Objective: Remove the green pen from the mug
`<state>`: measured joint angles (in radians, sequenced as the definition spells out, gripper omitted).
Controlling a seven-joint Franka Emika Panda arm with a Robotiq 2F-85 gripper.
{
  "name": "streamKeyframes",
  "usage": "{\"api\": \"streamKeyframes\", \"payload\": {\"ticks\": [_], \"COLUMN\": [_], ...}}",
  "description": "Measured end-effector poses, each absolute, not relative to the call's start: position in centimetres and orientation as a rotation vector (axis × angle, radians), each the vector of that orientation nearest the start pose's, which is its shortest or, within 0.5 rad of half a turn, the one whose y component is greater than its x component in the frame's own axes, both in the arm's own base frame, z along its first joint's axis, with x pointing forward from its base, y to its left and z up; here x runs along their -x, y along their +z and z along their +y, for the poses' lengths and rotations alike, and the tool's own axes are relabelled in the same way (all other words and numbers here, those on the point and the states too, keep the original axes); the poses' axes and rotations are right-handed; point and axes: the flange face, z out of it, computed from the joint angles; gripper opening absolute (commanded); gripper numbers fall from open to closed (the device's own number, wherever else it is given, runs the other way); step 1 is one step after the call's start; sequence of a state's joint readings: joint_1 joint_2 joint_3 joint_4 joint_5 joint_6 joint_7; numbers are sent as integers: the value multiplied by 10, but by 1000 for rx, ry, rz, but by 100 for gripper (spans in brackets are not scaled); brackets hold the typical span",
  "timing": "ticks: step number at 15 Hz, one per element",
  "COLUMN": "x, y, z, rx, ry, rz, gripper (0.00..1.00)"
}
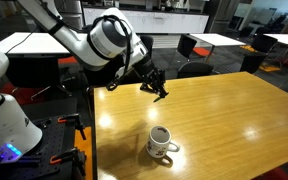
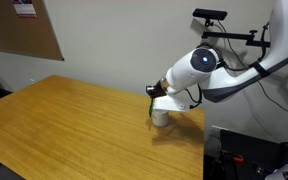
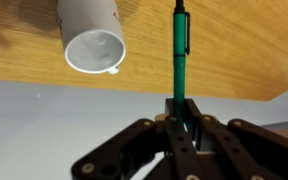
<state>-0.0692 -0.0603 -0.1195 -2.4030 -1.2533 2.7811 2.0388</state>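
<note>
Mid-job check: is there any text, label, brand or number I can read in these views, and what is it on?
No text is legible in any view.
The paper sheet on the corkboard: printing too small and blurred to read.
The mug: no marking I can read.
The green pen, clamped in the gripper: no print shows.
</note>
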Motion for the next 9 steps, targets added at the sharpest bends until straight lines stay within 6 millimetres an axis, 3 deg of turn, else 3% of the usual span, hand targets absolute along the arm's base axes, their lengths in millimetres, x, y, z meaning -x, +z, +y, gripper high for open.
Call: {"api": "streamKeyframes", "payload": {"ticks": [9], "x": [-492], "y": [346], "z": [-1], "rx": [2827], "ry": [-929], "rz": [1131], "gripper": [3]}}
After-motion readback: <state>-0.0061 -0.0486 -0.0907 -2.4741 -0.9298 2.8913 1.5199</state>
